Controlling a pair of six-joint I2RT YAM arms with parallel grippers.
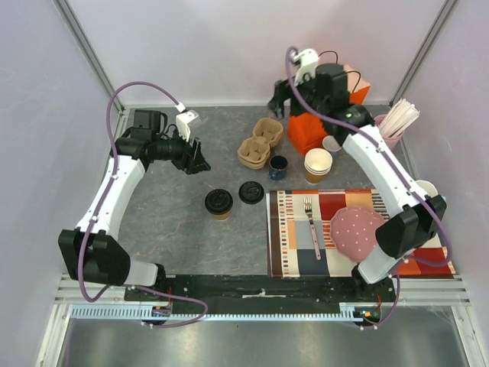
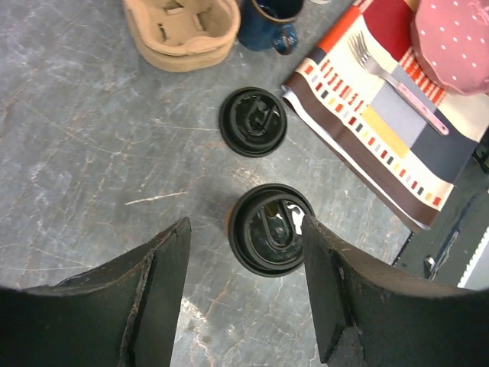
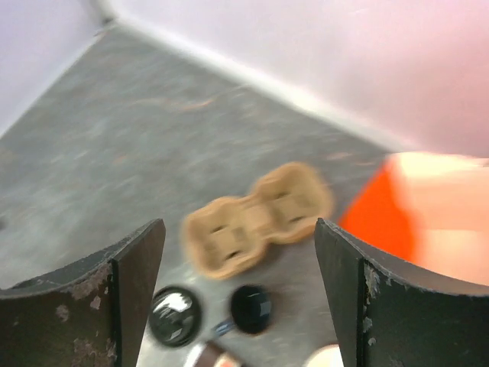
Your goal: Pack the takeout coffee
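The takeout coffee (image 1: 218,202) is a brown paper cup with a black lid, standing on the grey table left of the placemat. In the left wrist view the takeout coffee (image 2: 269,228) sits just beyond my fingertips, nearer the right finger (image 2: 328,283), and the fingers do not touch it. My left gripper (image 1: 197,159) (image 2: 246,228) hangs open and empty above the table, up and left of the cup. My right gripper (image 1: 280,102) (image 3: 238,229) is open and empty, high at the back by the orange box, far from the cup. The right wrist view is blurred.
A loose black lid (image 1: 250,192) (image 2: 253,121) (image 3: 174,315) lies beside the coffee. Behind it are a pulp cup carrier (image 1: 260,143) (image 2: 182,30) (image 3: 256,218), a blue mug (image 1: 278,167) (image 2: 269,21) and stacked paper cups (image 1: 318,165). An orange box (image 1: 309,131) stands at the back. The striped placemat (image 1: 306,256) holds a fork (image 1: 312,225) and a pink dish (image 1: 356,232).
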